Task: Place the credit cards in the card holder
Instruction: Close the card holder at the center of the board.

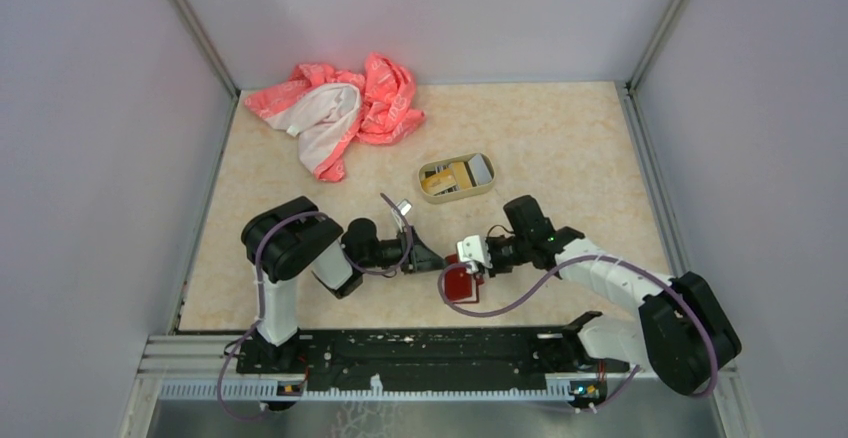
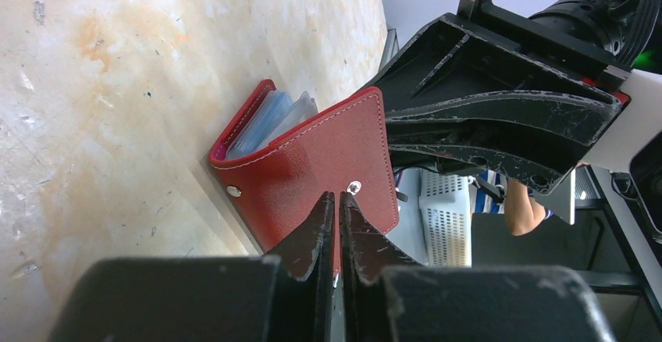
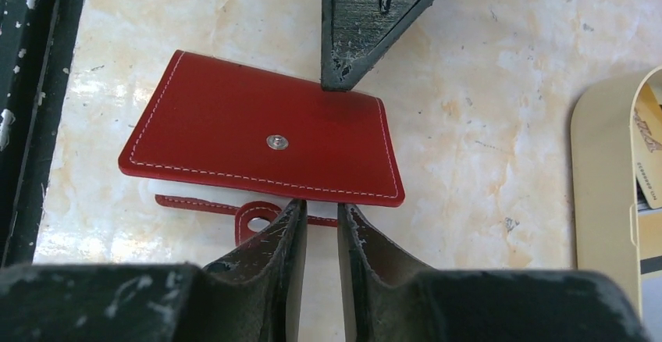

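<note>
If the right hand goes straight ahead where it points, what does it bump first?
The red card holder. Its near edge lies just ahead of the right hand, with its snap tab beside one finger. I cannot tell if they touch already.

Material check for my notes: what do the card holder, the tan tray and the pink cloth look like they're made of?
Card holder: leather or imitation leather, dark red and matte, with pale stitched edges and a shiny metal snap stud. The sleeves inside look like clear plastic.
Tray: possibly painted tin or plastic, smooth tan with a rounded rim.
Cloth: soft fabric, pink and white, crumpled into folds.
</note>
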{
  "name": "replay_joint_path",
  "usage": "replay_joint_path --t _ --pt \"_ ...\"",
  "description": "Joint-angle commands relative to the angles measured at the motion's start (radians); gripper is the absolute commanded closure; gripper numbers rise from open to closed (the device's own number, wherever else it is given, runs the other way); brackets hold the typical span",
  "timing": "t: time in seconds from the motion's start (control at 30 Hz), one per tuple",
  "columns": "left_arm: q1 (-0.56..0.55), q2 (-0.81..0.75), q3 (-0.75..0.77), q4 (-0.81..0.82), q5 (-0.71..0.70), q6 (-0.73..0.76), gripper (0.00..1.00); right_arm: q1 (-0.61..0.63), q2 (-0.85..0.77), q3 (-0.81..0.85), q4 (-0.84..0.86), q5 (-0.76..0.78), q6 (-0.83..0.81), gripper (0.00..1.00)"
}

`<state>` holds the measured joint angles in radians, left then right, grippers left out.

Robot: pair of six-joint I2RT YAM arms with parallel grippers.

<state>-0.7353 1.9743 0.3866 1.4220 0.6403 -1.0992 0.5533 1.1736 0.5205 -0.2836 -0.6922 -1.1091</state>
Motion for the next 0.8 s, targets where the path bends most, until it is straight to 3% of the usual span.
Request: replay_joint_path --t 0.0,0.1,0.23,0.77 --pt "-0.007 -0.008 -0.001 0.054 -0.002 0.013 0.90 0.000 0.019 0.067 -0.041 -0.014 0.046 0.76" --pt "-0.007 -0.019 -0.005 0.045 -0.001 0.023 0.90 0.002 0.025 0.107 -0.124 -0.045 0.072 0.62" --pt "-0.009 -0.029 -0.006 0.026 -0.001 0.035 0.91 0.003 0.035 0.130 -0.197 -0.085 0.055 0.52" --pt "-0.062 -0.066 0.044 -0.084 -0.021 0.084 0.91 0.033 0.116 0.183 -0.318 -0.047 0.001 0.64"
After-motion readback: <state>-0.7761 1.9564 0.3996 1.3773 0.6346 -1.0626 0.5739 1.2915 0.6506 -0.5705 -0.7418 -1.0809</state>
